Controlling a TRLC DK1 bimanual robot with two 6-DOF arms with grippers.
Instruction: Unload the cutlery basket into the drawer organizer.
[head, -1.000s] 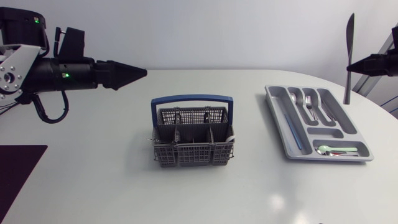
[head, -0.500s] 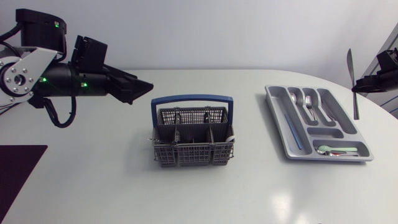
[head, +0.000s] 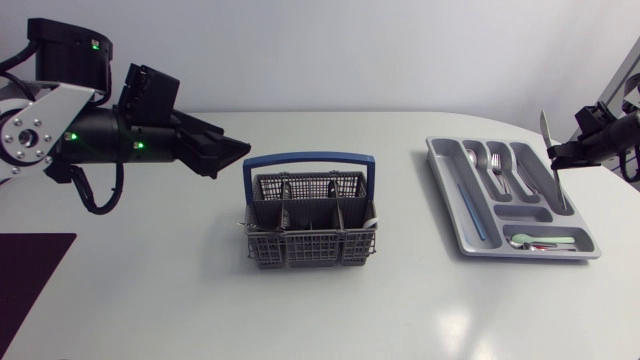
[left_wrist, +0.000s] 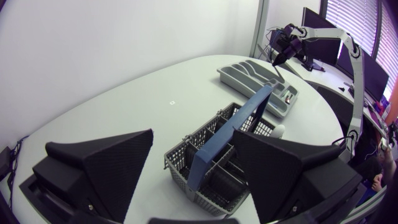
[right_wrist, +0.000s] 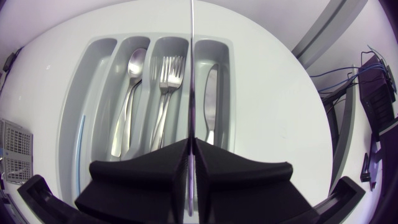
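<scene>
Surface: one white table (head: 330, 310) with a rounded far-right edge. A dark mat (head: 25, 280) lies at its near-left corner.

Cutlery basket (head: 311, 213): grey mesh, upright near the middle of the table, blue handle (head: 310, 159) arched over it. A small white piece (head: 375, 216) shows at its right side; what it is cannot be told. No cutlery can be made out in its compartments.

Drawer organizer (head: 440, 165): grey, flat on the table, well to the right of the basket. The long compartments hold, from the basket side outward, a thin blue rod (right_wrist: 79, 134), a spoon (right_wrist: 127, 93), forks (right_wrist: 169, 87) and one table knife (right_wrist: 210, 102). The near cross compartment holds a pale green-handled item (head: 545, 241).

Right gripper (head: 562, 152): over the outer side of the organizer, fingers clamped on a second knife (right_wrist: 191, 62). In the head view this knife is tilted, one end raised above the gripper and the other down at the outermost long compartment. In the right wrist view it runs along the divider between the forks and the lying knife. Contact with the organizer cannot be told.

Left gripper (head: 228, 158): above the table, just left of and behind the basket, fingers spread wide and holding nothing. In the left wrist view the basket stands ahead of it, framed between the two fingers, apart from both
</scene>
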